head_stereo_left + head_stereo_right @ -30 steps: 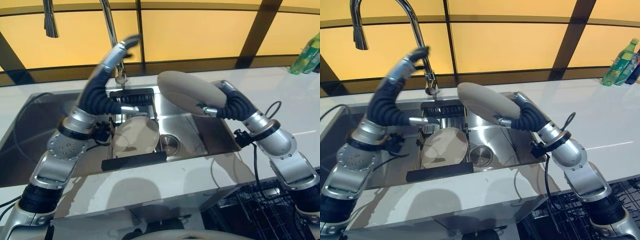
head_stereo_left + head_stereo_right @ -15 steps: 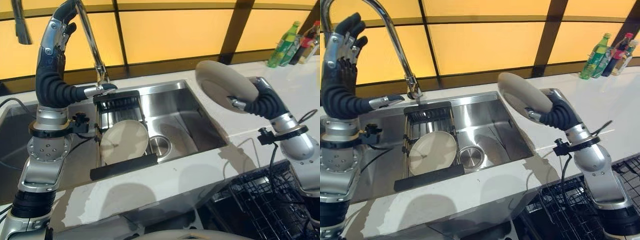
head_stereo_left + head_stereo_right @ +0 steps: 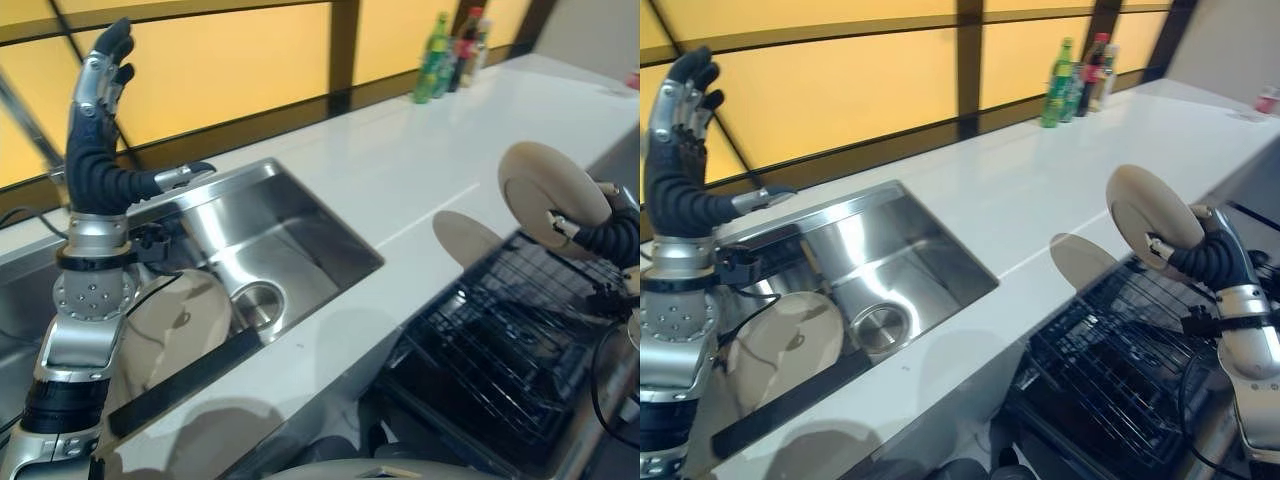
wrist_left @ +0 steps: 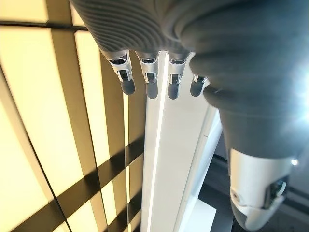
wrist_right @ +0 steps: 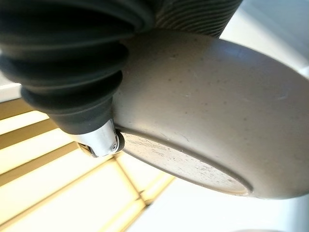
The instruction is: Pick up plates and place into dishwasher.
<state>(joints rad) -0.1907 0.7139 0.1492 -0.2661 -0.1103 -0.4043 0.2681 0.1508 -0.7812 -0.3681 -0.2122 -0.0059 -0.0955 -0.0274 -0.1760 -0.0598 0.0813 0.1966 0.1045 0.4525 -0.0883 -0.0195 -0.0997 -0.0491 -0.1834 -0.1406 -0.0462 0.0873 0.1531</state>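
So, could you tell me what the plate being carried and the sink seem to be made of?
The plate in the right robot hand looks like matte, speckled beige stoneware, though possibly melamine. The sink looks like brushed stainless steel: silvery, with soft reflections.

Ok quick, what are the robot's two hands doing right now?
Left hand: open, raised above the sink, holding nothing.
Right hand: shut on a beige plate, held over the dishwasher rack.

White counter (image 3: pixel 400 190) below amber wall panels (image 3: pixel 230 60).
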